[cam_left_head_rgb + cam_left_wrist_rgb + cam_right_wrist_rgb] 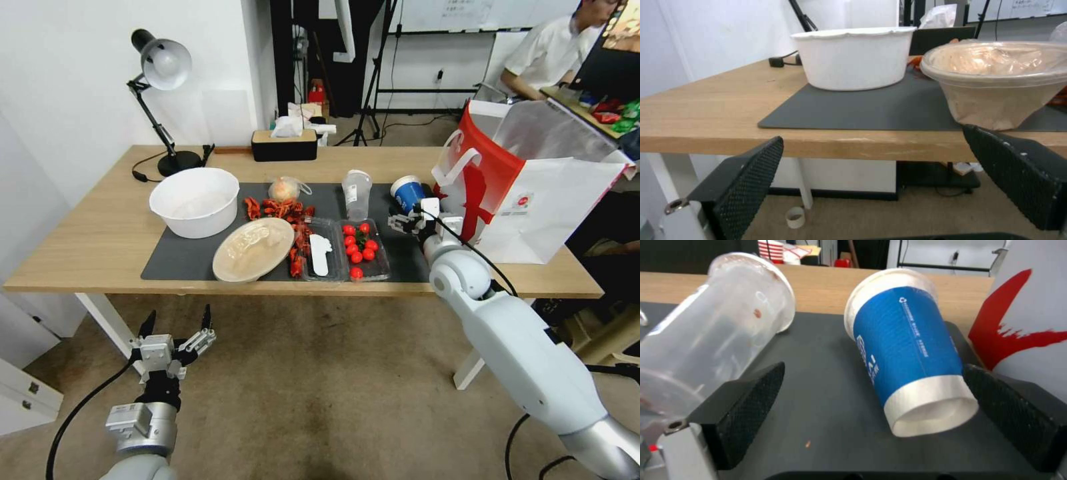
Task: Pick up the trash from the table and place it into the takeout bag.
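Note:
On the dark mat (187,257) of the table (87,233) lie the trash pieces: a blue paper cup (407,193) (907,353) on its side, a clear plastic cup (357,192) (706,340) beside it, a knotted clear bag (287,189), red scraps (280,209) and a beige round bowl (253,249) (996,86). My right gripper (408,222) (873,368) is open, with its fingers (746,400) on either side of the blue cup's base. The red-and-white takeout bag (527,193) (1027,323) stands open just right of it. My left gripper (178,315) (872,134) is held open in front of the table's front edge.
A white bowl (195,200) (853,58) sits at the mat's left end. A clear tray (363,250) of small tomatoes and another tray with a white utensil (320,253) lie near the front. A desk lamp (163,67) and black tissue box (285,145) stand at the back.

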### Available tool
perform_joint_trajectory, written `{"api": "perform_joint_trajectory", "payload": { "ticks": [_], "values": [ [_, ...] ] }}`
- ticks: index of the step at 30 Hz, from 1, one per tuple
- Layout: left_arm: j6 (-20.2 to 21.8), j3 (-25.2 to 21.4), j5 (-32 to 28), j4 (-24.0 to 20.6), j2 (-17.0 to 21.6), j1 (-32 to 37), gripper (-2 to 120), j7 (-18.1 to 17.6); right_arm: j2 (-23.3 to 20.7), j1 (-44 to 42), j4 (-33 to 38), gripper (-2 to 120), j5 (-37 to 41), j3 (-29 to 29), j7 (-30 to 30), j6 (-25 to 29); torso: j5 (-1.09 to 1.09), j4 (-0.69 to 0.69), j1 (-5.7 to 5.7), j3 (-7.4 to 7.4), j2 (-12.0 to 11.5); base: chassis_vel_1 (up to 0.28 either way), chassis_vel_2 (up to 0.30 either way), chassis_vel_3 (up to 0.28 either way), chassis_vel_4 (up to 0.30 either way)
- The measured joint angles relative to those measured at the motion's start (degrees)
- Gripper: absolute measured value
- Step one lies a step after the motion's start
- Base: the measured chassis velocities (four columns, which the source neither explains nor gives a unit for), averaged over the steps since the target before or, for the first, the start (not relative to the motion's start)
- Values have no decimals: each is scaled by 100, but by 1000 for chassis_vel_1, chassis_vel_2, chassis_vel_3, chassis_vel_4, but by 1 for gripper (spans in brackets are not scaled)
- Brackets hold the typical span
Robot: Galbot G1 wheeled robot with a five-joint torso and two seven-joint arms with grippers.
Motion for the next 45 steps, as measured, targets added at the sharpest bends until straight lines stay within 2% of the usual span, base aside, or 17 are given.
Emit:
{"api": "perform_joint_trajectory", "payload": {
  "ticks": [12,24,30,45],
  "values": [
    [8,-63,-35,-66,39,42,100,-2,84,606,-661,100,13,-280,46,-317,0,0,0,0,0,0,0,0,0],
    [150,-70,-54,-120,59,51,100,10,34,962,-939,100,121,-682,158,-664,0,0,0,0,1,0,0,0,0],
    [152,-62,-68,-94,58,45,100,13,156,1123,-1228,100,296,-725,227,-972,0,0,-1,0,1,0,0,0,0],
    [151,-85,-113,-57,95,2,100,13,387,1322,-1685,100,466,-688,286,-935,0,0,-2,-1,1,0,0,0,0]
  ]
}}
